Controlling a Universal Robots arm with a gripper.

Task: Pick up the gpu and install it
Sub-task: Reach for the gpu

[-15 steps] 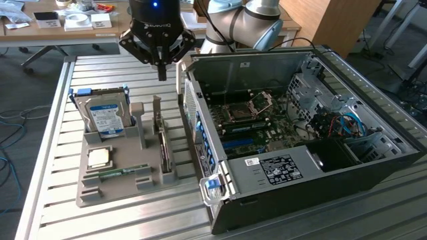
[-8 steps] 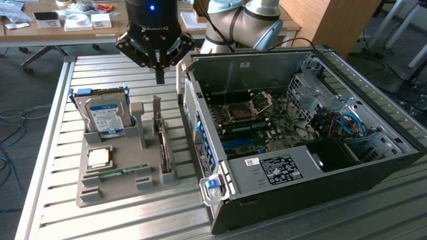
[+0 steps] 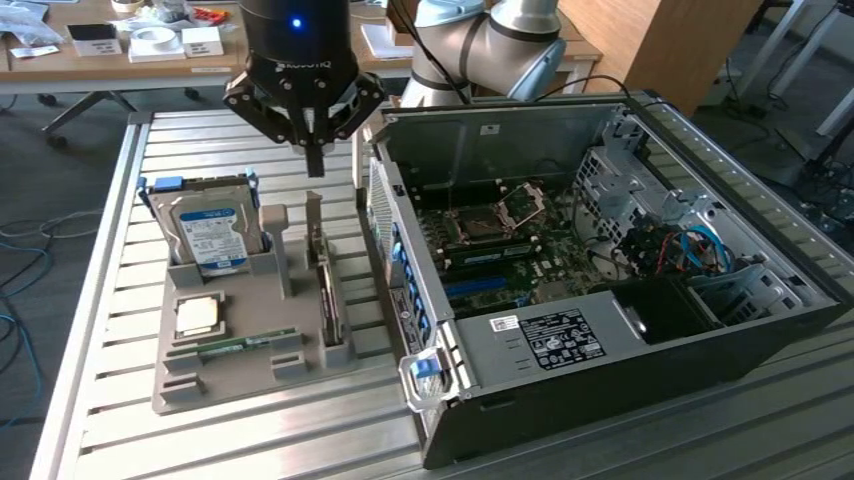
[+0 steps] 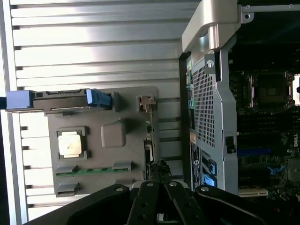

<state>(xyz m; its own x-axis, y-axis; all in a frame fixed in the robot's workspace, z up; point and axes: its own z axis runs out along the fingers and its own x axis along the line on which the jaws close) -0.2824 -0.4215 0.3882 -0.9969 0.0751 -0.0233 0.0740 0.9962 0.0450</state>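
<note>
1. The gpu (image 3: 328, 300) (image 4: 149, 133) stands on its edge in a slot along the exterior view's right side of a grey holder (image 3: 234, 385), just beside the computer case (image 3: 747, 330).
2. Its long axis runs near to far, and its silvery bracket (image 3: 315, 222) rises upright at the far end.
3. The gripper (image 3: 315, 160) (image 4: 161, 168) hangs above that far end, apart from the card. Its fingers are pressed together and hold nothing.
4. To the left in the same holder, a hard drive (image 3: 207, 235) stands upright. Nearer, a processor (image 3: 198, 315) lies flat and a green memory stick (image 3: 247, 345) stands on its long edge.
5. Holder and open case rest on a slatted metal table (image 3: 200, 440).
6. Beyond it is a wooden desk (image 3: 120, 65) with small items. Cables (image 3: 27, 240) lie on the floor at the left.
</note>
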